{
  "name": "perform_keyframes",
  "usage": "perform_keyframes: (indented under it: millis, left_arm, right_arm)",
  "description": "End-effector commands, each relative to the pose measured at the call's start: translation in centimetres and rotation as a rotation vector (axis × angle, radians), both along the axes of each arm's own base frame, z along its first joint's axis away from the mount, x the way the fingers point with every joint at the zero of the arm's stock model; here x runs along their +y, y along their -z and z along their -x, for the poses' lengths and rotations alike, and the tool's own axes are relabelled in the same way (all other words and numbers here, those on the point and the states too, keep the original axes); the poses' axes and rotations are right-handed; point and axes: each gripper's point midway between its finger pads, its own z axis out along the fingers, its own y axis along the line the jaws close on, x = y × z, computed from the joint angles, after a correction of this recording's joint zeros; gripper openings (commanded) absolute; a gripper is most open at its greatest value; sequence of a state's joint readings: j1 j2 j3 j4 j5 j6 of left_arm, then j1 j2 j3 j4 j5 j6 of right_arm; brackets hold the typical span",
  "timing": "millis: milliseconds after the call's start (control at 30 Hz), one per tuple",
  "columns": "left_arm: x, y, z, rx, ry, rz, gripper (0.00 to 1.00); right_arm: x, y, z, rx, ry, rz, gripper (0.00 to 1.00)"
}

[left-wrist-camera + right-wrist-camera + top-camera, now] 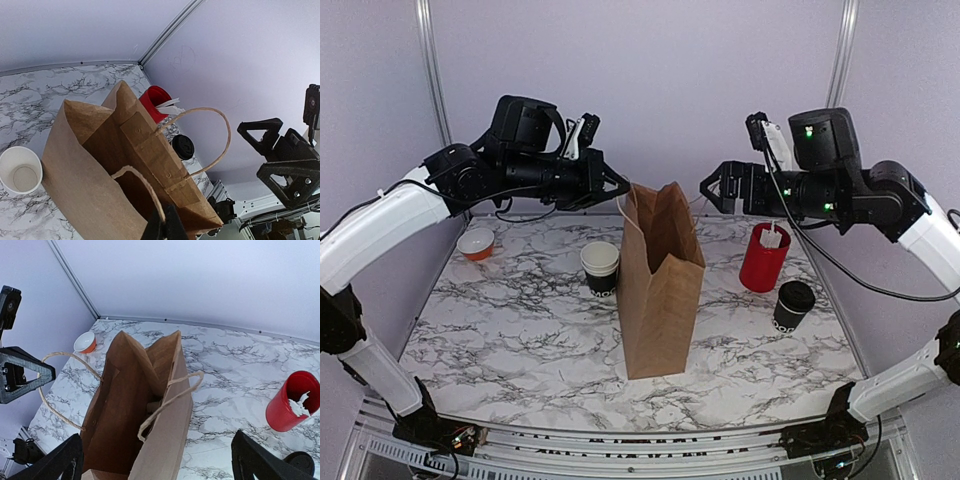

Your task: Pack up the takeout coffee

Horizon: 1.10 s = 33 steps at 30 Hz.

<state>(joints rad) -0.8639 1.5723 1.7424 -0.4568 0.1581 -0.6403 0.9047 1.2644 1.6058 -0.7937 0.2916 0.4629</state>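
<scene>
The takeout coffee (793, 305), a small black cup with a black lid, stands on the marble table at the right; it also shows in the left wrist view (183, 147). A brown paper bag (660, 280) stands upright and open in the middle. My left gripper (618, 186) is above the bag's top left corner, shut on one twine handle (145, 187). My right gripper (708, 190) is open and empty, above and just right of the bag's mouth. The right wrist view looks down into the bag (125, 405). Its other handle (170, 397) hangs loose.
A lidless black cup (600, 267) stands just left of the bag. A red cylinder (764, 257) with white paper in it stands behind the coffee. A small orange bowl (476, 243) sits at the far left. Walls close the back and sides.
</scene>
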Motion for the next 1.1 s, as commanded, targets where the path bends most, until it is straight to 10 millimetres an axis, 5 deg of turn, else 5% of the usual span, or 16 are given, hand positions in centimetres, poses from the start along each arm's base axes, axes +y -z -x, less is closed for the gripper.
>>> perform_keyframes:
  millis: [0, 233, 500, 1067]
  left_arm:
    - [0.9, 0.0, 0.4, -0.017, 0.002, -0.014, 0.06]
    - [1.4, 0.0, 0.4, -0.026, -0.013, -0.02, 0.1]
    - [1.6, -0.5, 0.6, -0.04, -0.009, -0.013, 0.2]
    - [1.3, -1.2, 1.4, -0.043, 0.031, 0.015, 0.22]
  right_arm:
    - [-3.4, -2.2, -0.2, -0.051, 0.097, -0.007, 1.0]
    - [-8.4, 0.4, -1.9, 0.004, 0.224, 0.031, 1.0]
    - [-11.9, 6.4, -2.5, 0.11, 0.325, 0.108, 1.0]
    - [-20.5, 20.0, -3.1, 0.369, 0.535, 0.184, 0.99]
